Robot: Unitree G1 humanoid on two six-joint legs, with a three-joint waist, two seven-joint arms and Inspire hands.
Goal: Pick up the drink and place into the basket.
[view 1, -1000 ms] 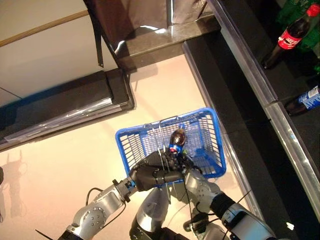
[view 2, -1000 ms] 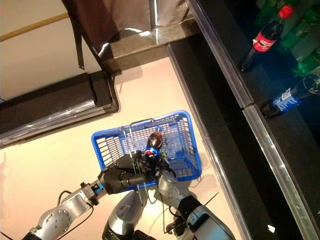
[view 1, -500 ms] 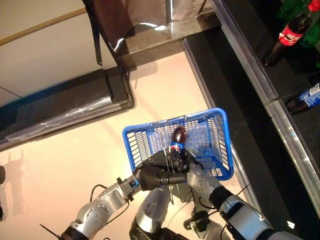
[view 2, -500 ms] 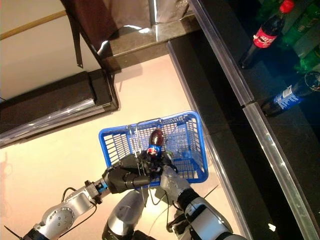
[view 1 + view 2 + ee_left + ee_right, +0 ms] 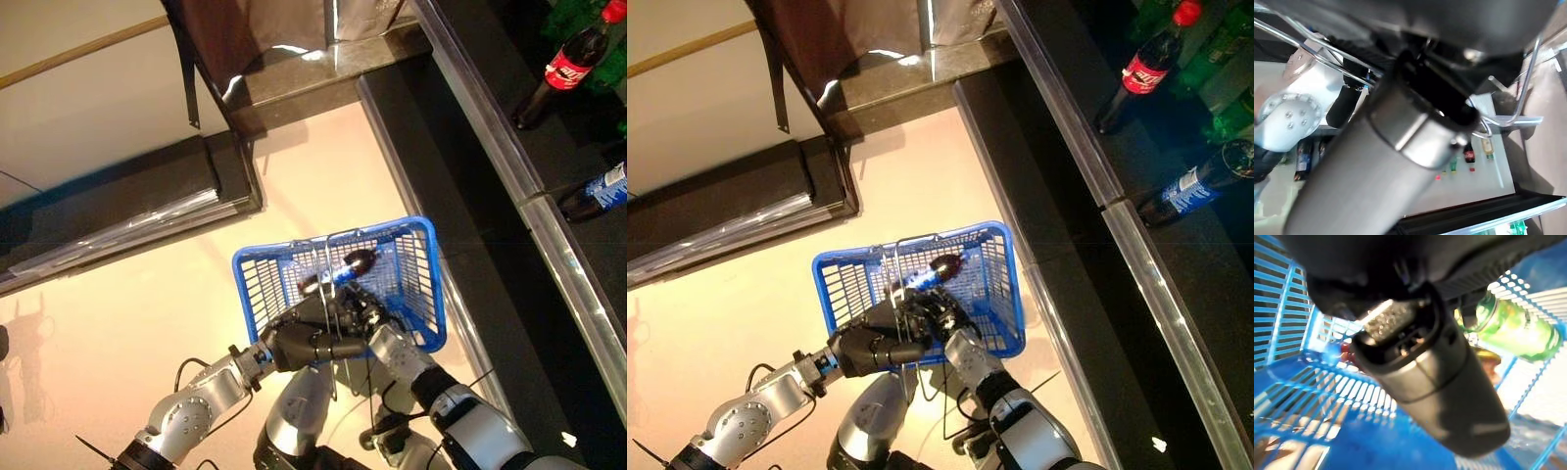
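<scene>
One drink (image 5: 345,271): dark cola bottle with a blue label, lying tilted over the blue basket (image 5: 421,294). Right hand (image 5: 364,311) fingers are letting go of it. Left hand (image 5: 299,345) is curled round the basket's wire handle (image 5: 331,294).

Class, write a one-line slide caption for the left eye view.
Dark cola bottle with blue label lies tilted over the blue plastic basket, both dark robot hands at its near rim.
</scene>
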